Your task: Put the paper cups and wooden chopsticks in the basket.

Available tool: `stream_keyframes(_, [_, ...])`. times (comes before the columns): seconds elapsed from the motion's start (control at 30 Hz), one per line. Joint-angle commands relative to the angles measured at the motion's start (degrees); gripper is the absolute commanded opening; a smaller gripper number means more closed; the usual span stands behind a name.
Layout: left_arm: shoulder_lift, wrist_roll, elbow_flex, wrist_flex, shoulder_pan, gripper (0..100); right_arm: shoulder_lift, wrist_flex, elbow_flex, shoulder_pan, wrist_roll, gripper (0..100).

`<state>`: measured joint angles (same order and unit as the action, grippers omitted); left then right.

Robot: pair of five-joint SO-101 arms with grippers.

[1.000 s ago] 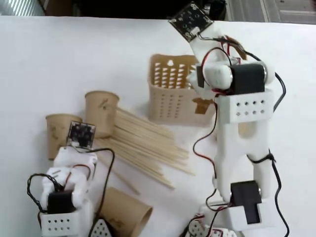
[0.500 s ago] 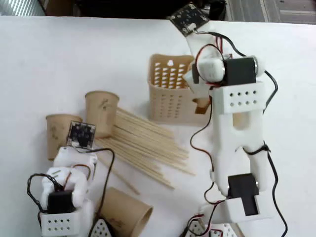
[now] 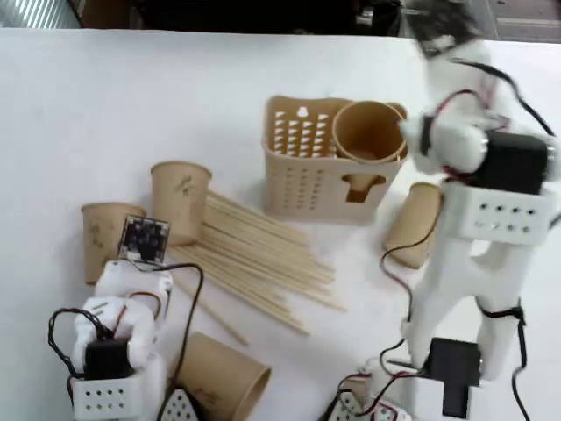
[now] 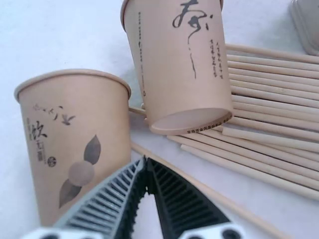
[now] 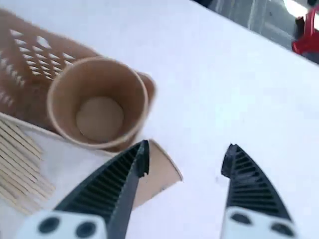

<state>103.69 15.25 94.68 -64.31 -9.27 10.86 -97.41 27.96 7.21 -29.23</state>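
The perforated basket holds one paper cup, mouth up. Another cup lies on its side just right of the basket. My right gripper hovers open over that lying cup; its arm stands right of the basket. Left of the wooden chopsticks are two more cups. My left gripper is shut and empty, its tips close in front of these cups.
One more paper cup lies on its side at the front, beside the left arm's base. The white table is open at the back left.
The right arm has swung from over the basket to its right. A cup now sits inside the basket, and the lying cup beside it has come into sight. The left arm has kept still.
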Motion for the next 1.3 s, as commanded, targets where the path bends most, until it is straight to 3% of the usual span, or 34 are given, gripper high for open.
stream_keyframes(0.0, [0.7, 0.4, -0.8, 1.4, -0.4, 2, 1.7, 0.1, -5.2, 7.3, 0.4, 24.6])
stream_keyframes(0.1, [0.7, 0.4, -0.8, 1.4, -0.4, 2, 1.7, 3.8, -12.7, 10.5, 0.2, 24.6])
stream_keyframes(0.33, [0.7, 0.4, -0.8, 1.4, -0.4, 2, -2.2, 15.4, -28.4, 10.9, -12.0, 24.6])
stream_keyframes(0.6, [0.7, 0.4, -0.8, 1.4, -0.4, 2, -19.3, 15.1, -19.5, 10.1, -12.4, 24.7])
stream_keyframes(0.97, [0.7, 0.4, -0.8, 1.4, -0.3, 2, -38.8, -1.0, 2.6, 7.7, -12.1, 23.9])
stream_keyframes(1.13, [0.7, 0.4, -0.8, 1.4, -0.3, 2, -39.3, -1.0, 1.8, 7.8, -12.5, 10.5])
stream_keyframes(1.27, [0.7, 0.4, -0.8, 1.4, -0.3, 2, -39.3, -1.2, 1.5, 7.9, -12.5, 6.7])
